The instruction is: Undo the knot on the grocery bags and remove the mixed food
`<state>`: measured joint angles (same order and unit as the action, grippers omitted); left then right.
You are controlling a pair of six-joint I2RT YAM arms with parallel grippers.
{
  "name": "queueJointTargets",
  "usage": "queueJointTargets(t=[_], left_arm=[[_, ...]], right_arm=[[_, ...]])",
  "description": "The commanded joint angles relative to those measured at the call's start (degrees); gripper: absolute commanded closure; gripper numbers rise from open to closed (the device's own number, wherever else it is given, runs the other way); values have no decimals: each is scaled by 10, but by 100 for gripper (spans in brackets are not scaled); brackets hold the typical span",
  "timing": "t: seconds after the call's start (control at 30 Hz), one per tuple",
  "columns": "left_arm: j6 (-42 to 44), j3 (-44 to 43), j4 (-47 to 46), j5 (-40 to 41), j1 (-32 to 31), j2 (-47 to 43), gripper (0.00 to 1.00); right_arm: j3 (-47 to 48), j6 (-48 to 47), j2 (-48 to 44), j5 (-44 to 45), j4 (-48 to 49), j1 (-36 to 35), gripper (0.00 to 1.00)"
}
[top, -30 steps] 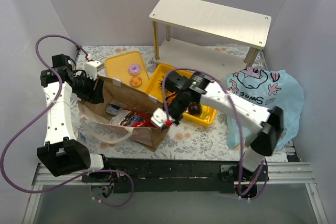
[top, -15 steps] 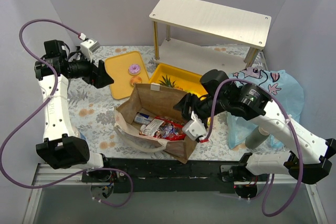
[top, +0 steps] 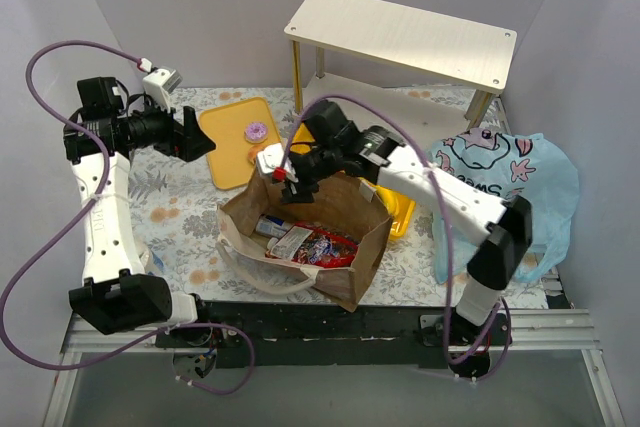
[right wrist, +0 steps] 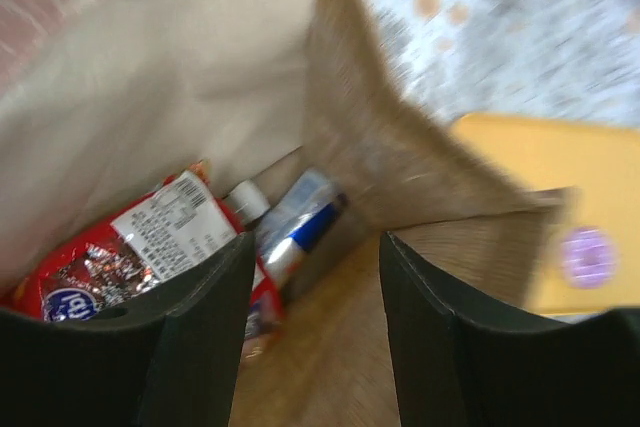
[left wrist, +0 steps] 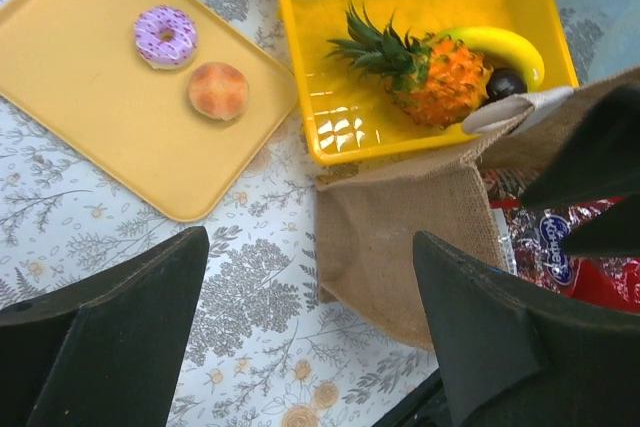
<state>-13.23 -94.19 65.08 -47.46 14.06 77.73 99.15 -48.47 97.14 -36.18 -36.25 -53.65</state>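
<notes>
The brown paper bag (top: 352, 265) stands open at the table's middle. A red cookie packet (top: 322, 245) and a small can (top: 271, 225) lie inside it. My right gripper (top: 285, 171) hovers open over the bag's back rim, and its blurred view looks down on the packet (right wrist: 110, 252), can (right wrist: 300, 225) and a white-capped bottle (right wrist: 245, 201). My left gripper (top: 197, 137) is open and empty, raised left of the bag (left wrist: 400, 237). Behind the bag, a pineapple (left wrist: 432, 71), banana (left wrist: 500, 44) and dark fruit (left wrist: 505, 82) lie in a yellow bin (left wrist: 300, 67). The light-blue plastic bag (top: 520, 182) sits crumpled at the right.
A flat yellow tray (top: 225, 142) at the back left holds a pink-iced doughnut (left wrist: 166, 35) and a peach-coloured bun (left wrist: 218, 90). A cream two-level shelf (top: 400, 37) stands at the back. Purple cables loop beside both arms.
The right gripper has let go of the paper bag and opened; the left has opened wider. The bag has slid right. The left gripper rose back-left, and the right swung from the bag's right edge to its back rim.
</notes>
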Motion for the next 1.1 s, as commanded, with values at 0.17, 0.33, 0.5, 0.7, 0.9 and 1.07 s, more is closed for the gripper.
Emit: queueJointTargets(t=[0.17,0.33,0.5,0.7,0.9,1.07], left_arm=[[-30,42,-42,-1,0,-51,16],[-37,56,-51,-7,0,-53,16],[-48,61,-61,-24,-1,-51,16],[-52,57,-68,-25,-3,-44,15],[-35,64,-77,-32,-4,-36,15],[-47,67,-102,-68,-6,-22,14]], right_arm=[[-67,-11,33,-21,-110,-20,27],[-102,12,80,-64,-152,-21,1],[-149,111,117,9,-45,-39,1],[-122,108,143,81,-14,-67,56],[-57,43,90,75,-93,-46,99],[-12,-26,24,-16,-153,0,99]])
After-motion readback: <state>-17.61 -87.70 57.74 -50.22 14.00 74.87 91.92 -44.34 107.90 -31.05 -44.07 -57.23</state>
